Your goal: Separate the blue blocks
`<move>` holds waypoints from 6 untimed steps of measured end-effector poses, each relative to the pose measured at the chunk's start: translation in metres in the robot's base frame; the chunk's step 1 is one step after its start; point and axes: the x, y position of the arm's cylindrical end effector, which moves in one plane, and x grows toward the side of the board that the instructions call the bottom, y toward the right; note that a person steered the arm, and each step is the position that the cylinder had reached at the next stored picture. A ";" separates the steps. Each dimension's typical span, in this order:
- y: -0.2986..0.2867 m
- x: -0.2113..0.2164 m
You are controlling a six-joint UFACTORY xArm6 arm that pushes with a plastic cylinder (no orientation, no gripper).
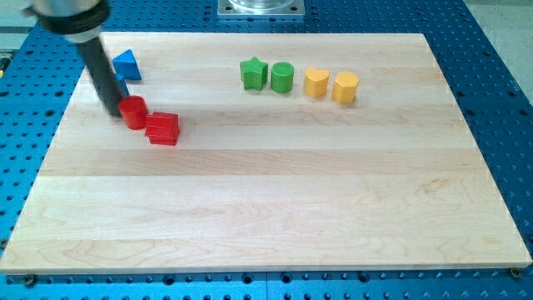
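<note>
One blue triangular block [126,66] lies near the board's top left; the rod is just left of it. A second blue block shows just below the first, mostly hidden behind the rod. My tip [115,112] rests just left of the red round block [133,112], touching or nearly touching it, and below the blue blocks. A red rectangular block [162,129] lies against the red round block's lower right.
A green star block [253,73] and a green round block [282,77] sit side by side at top centre. Two yellow blocks [316,82] [346,87] lie to their right. The wooden board [275,208] rests on a blue perforated table.
</note>
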 end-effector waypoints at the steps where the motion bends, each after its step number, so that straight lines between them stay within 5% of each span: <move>1: 0.070 -0.009; 3: 0.037 -0.127; 6: -0.025 -0.048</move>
